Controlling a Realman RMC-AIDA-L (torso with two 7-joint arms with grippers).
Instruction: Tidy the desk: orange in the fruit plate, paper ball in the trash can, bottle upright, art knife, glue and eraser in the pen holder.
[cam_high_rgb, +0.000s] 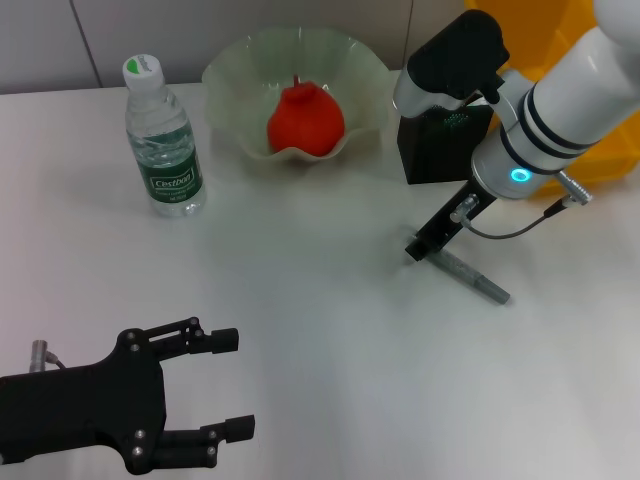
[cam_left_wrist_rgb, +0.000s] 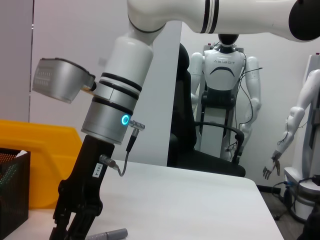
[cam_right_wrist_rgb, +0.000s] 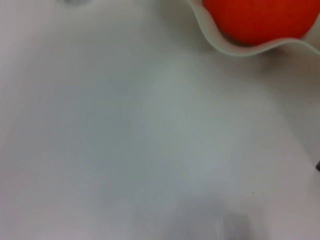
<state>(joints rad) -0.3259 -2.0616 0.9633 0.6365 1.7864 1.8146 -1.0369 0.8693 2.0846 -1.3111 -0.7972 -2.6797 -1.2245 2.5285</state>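
Note:
The orange (cam_high_rgb: 305, 120) lies in the pale green fruit plate (cam_high_rgb: 230, 70) at the back; both also show in the right wrist view, the orange (cam_right_wrist_rgb: 260, 20) and the plate's rim (cam_right_wrist_rgb: 235, 50). The water bottle (cam_high_rgb: 165, 150) stands upright at the back left. The black pen holder (cam_high_rgb: 445, 150) stands right of the plate. A grey art knife (cam_high_rgb: 472, 277) lies on the table in front of it. My right gripper (cam_high_rgb: 418, 248) reaches down onto the knife's far end, fingers closed on it; the left wrist view shows this gripper (cam_left_wrist_rgb: 75, 227) and the knife (cam_left_wrist_rgb: 107, 233). My left gripper (cam_high_rgb: 235, 385) is open and empty at the front left.
A yellow bin (cam_high_rgb: 565, 60) stands behind the right arm at the back right; it also shows in the left wrist view (cam_left_wrist_rgb: 45, 165). No paper ball, glue or eraser is in view. Bare white table (cam_high_rgb: 320, 330) lies between the two grippers.

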